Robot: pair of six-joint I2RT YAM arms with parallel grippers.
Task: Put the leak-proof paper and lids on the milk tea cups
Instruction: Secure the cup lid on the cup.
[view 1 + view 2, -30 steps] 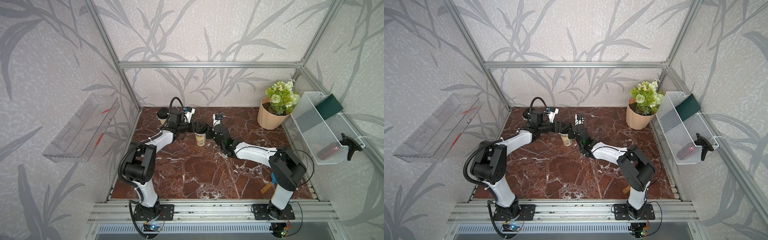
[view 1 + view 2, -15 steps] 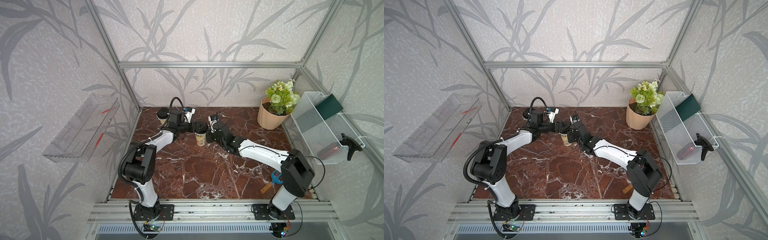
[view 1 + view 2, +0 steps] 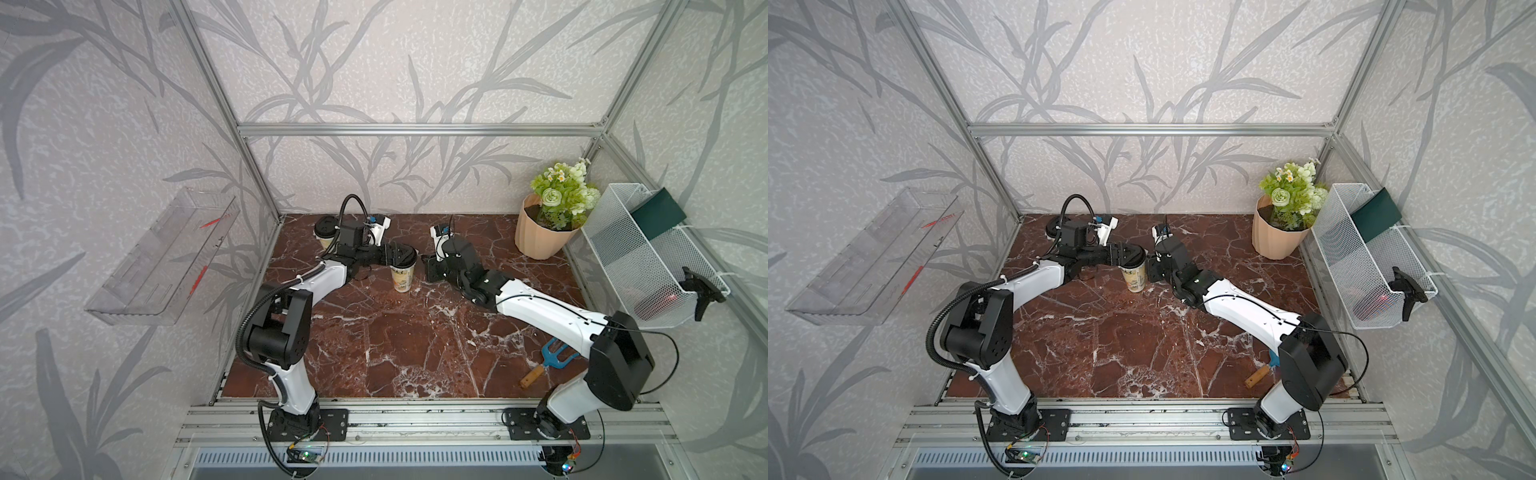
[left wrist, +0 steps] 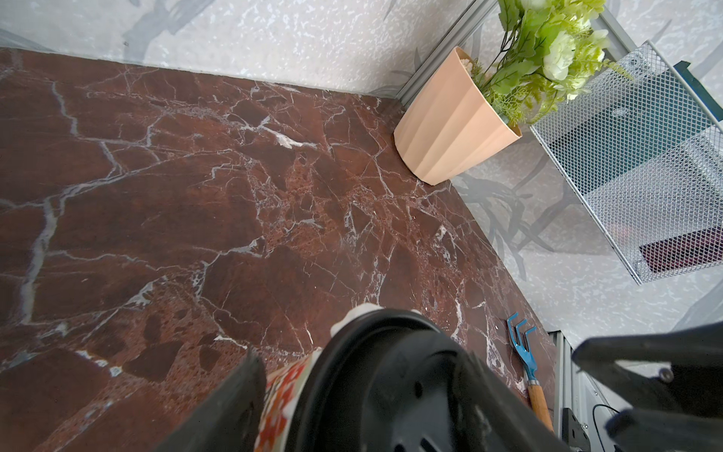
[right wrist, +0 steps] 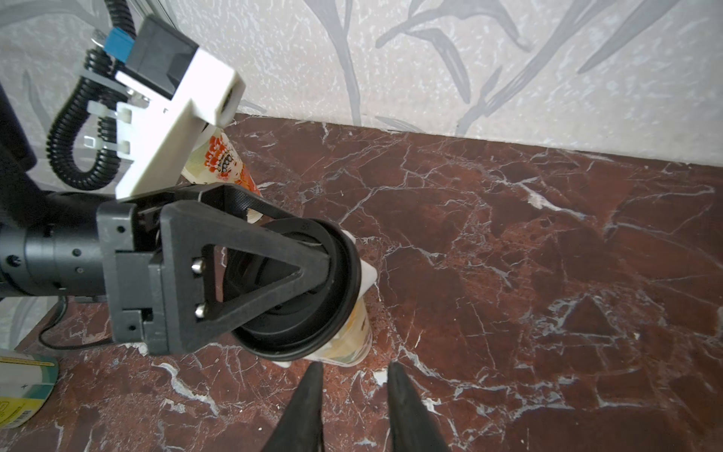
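One disc of leak-proof paper (image 5: 367, 274) shows only as several white bits poking out from under the black lid (image 5: 293, 336), at different sides, on the milk tea cup (image 5: 348, 346). That cup stands just ahead of my right tool (image 5: 354, 366), whose jaws sit a narrow gap apart with nothing between them. My left tool (image 5: 317, 242) is spread wide astride that lid; I cannot tell whether it pinches it. I judge the paper to be feather-light, limp and easily creased, so the overhanging bits are the only place to take it, and gently. I expect the cup to be light, thin-walled and tippy on the bench (image 5: 547, 274), better steadied low on its wall. Behind the left tool's wrist stands the second cup (image 3: 326, 242), lidded too; any paper there is hidden.
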